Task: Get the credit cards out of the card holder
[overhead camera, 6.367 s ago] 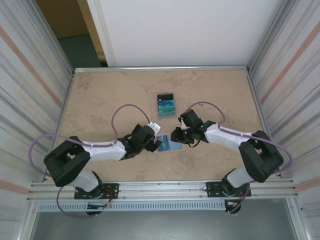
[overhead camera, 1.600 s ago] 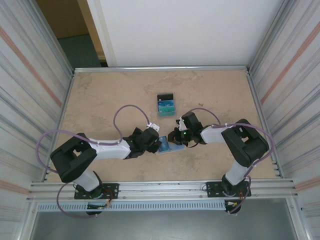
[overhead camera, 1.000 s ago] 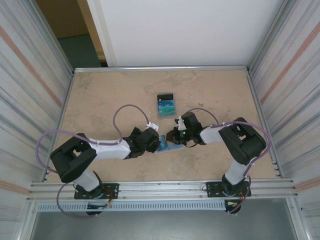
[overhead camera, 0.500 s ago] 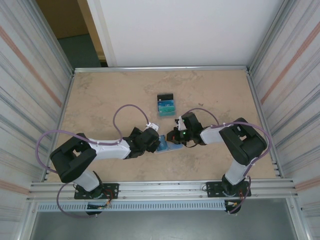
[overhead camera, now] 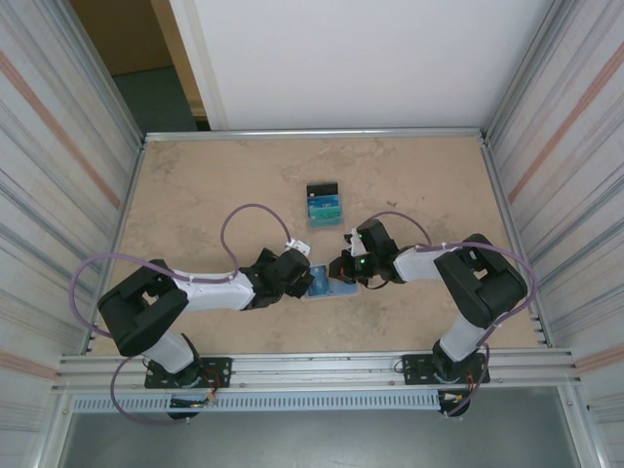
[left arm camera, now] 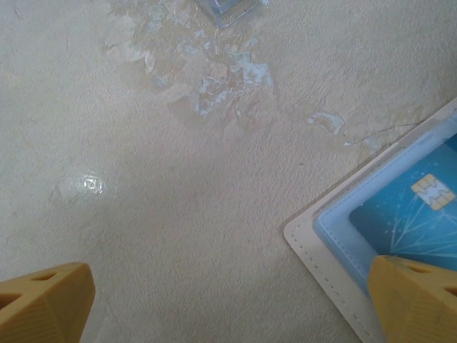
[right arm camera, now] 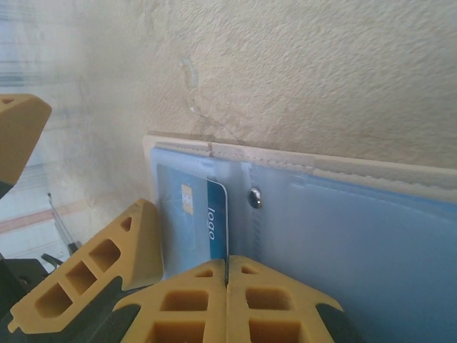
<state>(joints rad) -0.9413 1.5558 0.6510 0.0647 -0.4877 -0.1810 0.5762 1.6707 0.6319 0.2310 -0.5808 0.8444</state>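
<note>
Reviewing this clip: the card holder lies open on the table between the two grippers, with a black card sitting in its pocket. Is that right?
One detail is off: the card in the pocket is blue, not black. The left wrist view shows it, along with its gold chip. The rest holds: the card holder lies open on the table between the left gripper and the right gripper.

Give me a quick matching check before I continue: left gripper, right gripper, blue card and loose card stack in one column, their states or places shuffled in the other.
1. left gripper
2. right gripper
3. blue card
4. card stack

A. lying beyond both grippers, untouched
B. fingers shut together
C. inside the open card holder
D. fingers wide open, one over the holder

Pairs: 1-D, 2-B, 3-C, 4-A
</note>
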